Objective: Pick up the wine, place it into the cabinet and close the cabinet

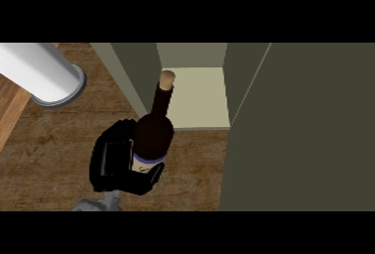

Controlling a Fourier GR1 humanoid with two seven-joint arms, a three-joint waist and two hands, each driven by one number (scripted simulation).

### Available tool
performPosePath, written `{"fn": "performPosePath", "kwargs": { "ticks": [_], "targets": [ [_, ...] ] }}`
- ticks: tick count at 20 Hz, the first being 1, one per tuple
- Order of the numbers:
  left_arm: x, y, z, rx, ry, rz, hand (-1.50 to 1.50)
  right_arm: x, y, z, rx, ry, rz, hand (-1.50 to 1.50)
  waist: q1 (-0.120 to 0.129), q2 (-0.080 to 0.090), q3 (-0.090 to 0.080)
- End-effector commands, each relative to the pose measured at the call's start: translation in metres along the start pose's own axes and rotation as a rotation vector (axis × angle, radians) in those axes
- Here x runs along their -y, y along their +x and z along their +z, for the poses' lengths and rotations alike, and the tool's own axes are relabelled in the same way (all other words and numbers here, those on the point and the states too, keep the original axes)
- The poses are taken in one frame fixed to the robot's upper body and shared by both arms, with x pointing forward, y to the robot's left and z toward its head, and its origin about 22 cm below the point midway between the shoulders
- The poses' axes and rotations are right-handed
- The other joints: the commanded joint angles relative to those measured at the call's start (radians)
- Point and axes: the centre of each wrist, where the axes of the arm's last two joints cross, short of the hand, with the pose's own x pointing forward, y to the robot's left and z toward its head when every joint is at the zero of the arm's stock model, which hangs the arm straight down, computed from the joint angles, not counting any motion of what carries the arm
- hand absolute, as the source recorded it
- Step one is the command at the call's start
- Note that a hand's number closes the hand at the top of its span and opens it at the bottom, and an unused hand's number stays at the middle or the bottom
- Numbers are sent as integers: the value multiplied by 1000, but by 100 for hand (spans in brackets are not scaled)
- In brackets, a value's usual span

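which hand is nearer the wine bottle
Left. The left hand is curled round the wine bottle, holding it in front of the open cabinet. The right hand shows nowhere in the view.

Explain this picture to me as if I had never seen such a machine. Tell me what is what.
You are looking steeply down from the robot's head at a brown wooden counter. The black hand on a grey forearm is one of the robot's hands; with only one in view, I cannot tell which. It curls round a dark wine bottle with a cork-coloured top, whose neck points toward the open grey-green cabinet. The cabinet's door stands open at the right. A white cylinder with a grey rim lies at the upper left.
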Motion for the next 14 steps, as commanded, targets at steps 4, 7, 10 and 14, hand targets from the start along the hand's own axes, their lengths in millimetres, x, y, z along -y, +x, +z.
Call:
{"fn": "performPosePath", "kwargs": {
  "ticks": [4,7,10,14],
  "targets": [
    [44,20,-28,-81,49,30,150,6,36,30,72,28,-57,-150,-5,3,0],
    [68,15,-49,-72,66,-19,150,3,30,20,83,37,-75,-150,-9,6,0],
    [59,10,-55,-92,87,-42,150,-2,43,33,85,17,-67,-150,-8,4,-1],
    [73,-8,-69,-80,110,-105,150,3,32,24,75,40,-78,-150,-14,8,-1]
  ]
}}
